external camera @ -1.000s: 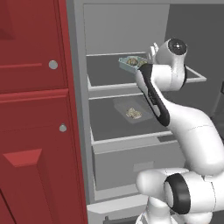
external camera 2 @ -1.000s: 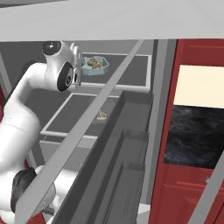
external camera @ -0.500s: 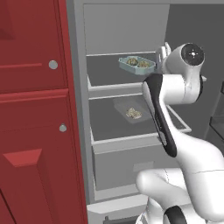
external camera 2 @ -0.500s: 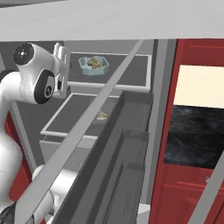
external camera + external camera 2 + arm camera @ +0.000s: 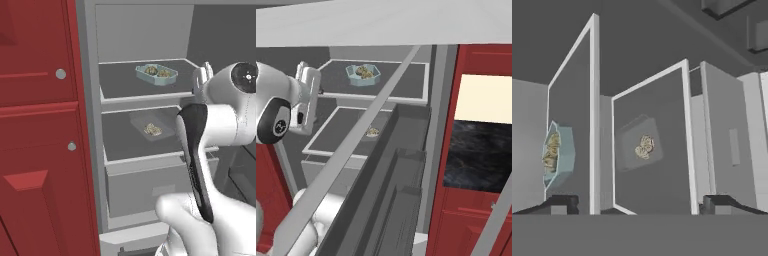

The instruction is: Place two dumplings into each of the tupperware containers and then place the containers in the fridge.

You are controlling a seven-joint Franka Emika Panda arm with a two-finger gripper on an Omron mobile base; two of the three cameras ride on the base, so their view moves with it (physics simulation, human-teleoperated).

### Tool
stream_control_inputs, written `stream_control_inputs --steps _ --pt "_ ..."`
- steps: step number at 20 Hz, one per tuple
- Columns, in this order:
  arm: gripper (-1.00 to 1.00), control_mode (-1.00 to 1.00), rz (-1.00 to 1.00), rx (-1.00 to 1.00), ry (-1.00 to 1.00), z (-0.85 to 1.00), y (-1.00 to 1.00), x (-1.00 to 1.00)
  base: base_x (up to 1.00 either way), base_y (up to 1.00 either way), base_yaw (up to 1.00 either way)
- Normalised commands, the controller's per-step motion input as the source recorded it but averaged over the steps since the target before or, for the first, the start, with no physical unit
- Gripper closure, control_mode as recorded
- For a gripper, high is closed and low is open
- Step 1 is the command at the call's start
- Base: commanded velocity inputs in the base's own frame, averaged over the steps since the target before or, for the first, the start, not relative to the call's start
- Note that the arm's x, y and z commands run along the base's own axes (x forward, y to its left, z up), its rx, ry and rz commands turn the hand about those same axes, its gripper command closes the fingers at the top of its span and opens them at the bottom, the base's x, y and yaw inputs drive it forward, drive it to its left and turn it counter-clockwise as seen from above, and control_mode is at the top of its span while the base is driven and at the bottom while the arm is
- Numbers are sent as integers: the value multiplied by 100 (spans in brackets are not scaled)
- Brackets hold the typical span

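Since both tubs sit inside the fridge point(image 5: 145, 30), the blue-green container point(image 5: 156, 73) on its upper shelf and the translucent container point(image 5: 151, 125) on the shelf below, dumplings point(image 5: 644, 146) inside, the gripper point(image 5: 639, 204), jaws spread and empty, should back straight out; avoid the shelf edges.

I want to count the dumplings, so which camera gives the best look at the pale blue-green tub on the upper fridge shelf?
The left base view: the pale blue-green tub sits unobstructed, its tan dumplings visible from above. The right base view shows it smaller and farther off; the hand view shows it rolled sideways at the left.
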Motion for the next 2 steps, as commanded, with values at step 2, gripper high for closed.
stream_control_inputs --steps 2 --pt "-100 -100 0 2 13 0 0 -100 0 0 0"
